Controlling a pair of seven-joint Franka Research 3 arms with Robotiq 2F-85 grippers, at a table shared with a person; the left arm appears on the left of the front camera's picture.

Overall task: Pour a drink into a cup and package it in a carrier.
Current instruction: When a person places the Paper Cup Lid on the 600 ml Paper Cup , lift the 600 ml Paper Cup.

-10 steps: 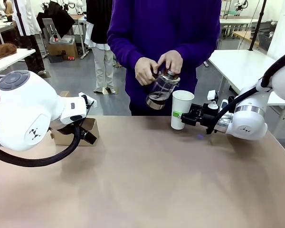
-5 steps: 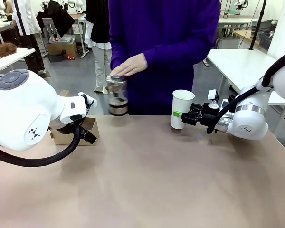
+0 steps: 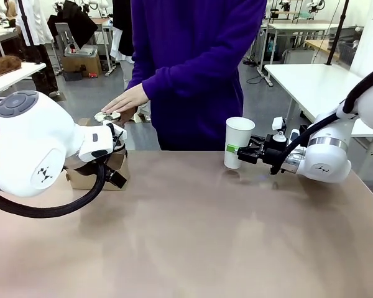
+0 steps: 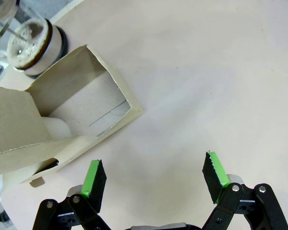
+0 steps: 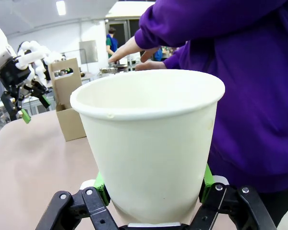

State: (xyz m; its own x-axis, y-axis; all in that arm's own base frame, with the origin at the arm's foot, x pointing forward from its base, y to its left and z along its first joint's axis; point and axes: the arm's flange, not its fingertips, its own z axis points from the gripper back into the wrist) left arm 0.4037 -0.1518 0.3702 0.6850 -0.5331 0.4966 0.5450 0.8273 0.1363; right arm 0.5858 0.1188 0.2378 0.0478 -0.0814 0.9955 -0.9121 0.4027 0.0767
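White cup (image 3: 238,141) upright, lidless, in right claw (image 3: 231,151); brown carrier (image 3: 115,166) far left, carafe (image 4: 34,47) beside.

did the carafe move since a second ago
Yes, the carafe went left: from by the cup to beside the carrier.

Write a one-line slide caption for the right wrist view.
Right gripper clamps a lidless white cup; behind it stand the cardboard carrier and a person in purple.

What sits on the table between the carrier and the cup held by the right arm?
Nothing. In the front view the stretch of table between the carrier and the cup is bare.
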